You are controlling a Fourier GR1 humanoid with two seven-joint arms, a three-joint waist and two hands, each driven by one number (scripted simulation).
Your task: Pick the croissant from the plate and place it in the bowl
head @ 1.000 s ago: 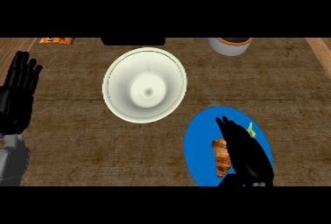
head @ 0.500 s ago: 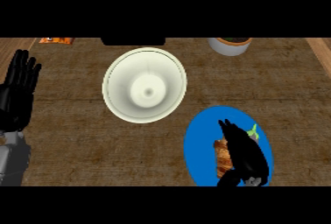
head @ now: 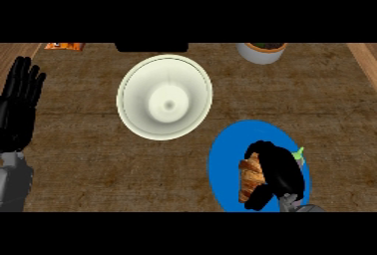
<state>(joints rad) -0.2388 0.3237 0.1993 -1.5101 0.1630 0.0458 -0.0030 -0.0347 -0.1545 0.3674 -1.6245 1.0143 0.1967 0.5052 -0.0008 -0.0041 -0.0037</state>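
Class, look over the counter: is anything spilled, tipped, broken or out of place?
Nothing stands out. The cream bowl sits upright, the croissant lies on the blue plate under the curled right hand, and the left hand rests open.

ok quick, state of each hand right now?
Left hand: open, resting at the view's left edge, holding nothing.
Right hand: fingers curled round the croissant on the blue plate.

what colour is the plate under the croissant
Bright blue. The plate shows in the head view, with the croissant on it under the right hand.
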